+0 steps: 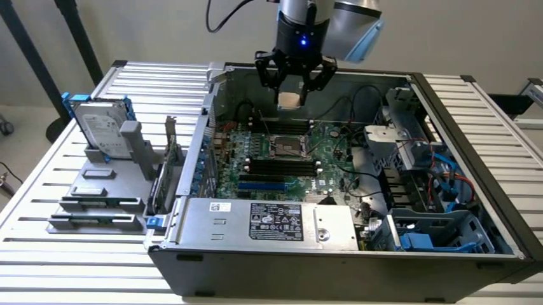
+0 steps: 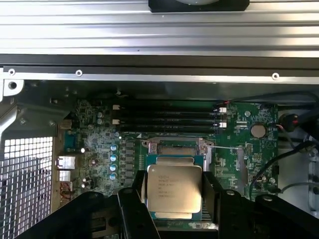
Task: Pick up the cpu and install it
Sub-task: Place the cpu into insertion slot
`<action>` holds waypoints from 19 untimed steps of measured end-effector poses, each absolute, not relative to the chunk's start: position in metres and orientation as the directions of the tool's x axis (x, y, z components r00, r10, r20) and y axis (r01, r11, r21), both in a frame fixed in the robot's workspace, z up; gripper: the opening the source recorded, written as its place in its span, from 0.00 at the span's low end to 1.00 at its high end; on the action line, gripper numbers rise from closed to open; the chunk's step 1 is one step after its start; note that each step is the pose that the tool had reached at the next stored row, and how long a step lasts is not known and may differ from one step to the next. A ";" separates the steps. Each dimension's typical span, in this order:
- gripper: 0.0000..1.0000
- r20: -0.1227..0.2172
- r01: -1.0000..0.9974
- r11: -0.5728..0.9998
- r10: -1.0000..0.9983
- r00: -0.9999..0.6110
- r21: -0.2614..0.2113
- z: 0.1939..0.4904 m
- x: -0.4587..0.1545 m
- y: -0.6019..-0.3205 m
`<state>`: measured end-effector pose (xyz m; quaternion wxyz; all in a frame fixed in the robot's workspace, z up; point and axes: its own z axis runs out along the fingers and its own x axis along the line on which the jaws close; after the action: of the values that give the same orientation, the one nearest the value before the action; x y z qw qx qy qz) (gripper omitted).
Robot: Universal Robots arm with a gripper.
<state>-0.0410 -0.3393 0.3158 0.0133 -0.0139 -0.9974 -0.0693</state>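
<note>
The cpu [image 1: 291, 100], a small flat square chip with a dull silver top, hangs in the air over the open computer case [image 1: 339, 267]. My gripper [image 1: 294, 86] is shut on it, one black finger on each of two opposite edges. In the wrist view the cpu [image 2: 174, 185] shows printed text on its top, gripped between the fingers [image 2: 213, 191]. Right below it lies the motherboard's open socket [image 2: 174, 149], also seen in the exterior view as the socket [image 1: 287, 147], with a clear gap between chip and socket.
Dark memory slots [image 1: 276, 166] lie beside the socket. The power supply [image 1: 263, 222] sits at the case's near side, and drive bays with cables [image 1: 441, 171] are on the exterior view's right. On the exterior view's left, a hard drive in a blue frame [image 1: 102, 130] stands on a grey fixture [image 1: 98, 203].
</note>
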 end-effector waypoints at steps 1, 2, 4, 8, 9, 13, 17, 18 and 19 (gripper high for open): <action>0.55 0.029 0.047 0.989 0.044 -0.999 0.138 0.315 -0.041 -0.339; 0.55 0.028 0.065 0.988 0.062 -0.998 0.138 0.315 -0.041 -0.339; 0.55 0.028 0.102 0.985 0.099 -0.995 0.138 0.314 -0.041 -0.339; 0.55 0.029 0.172 0.975 0.170 -0.985 0.138 0.312 -0.041 -0.339; 0.55 0.028 0.190 0.972 0.188 -0.982 0.138 0.312 -0.041 -0.339; 0.55 0.028 0.261 0.956 0.259 -0.965 0.138 0.309 -0.041 -0.339; 0.55 0.028 0.329 0.934 0.329 -0.944 0.138 0.307 -0.041 -0.339; 0.55 0.029 0.346 0.928 0.345 -0.938 0.138 0.307 -0.041 -0.339; 0.55 0.028 0.363 0.922 0.362 -0.932 0.138 0.306 -0.041 -0.339</action>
<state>-0.0410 -0.3393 0.3063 0.0012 -0.1848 -0.9802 -0.0706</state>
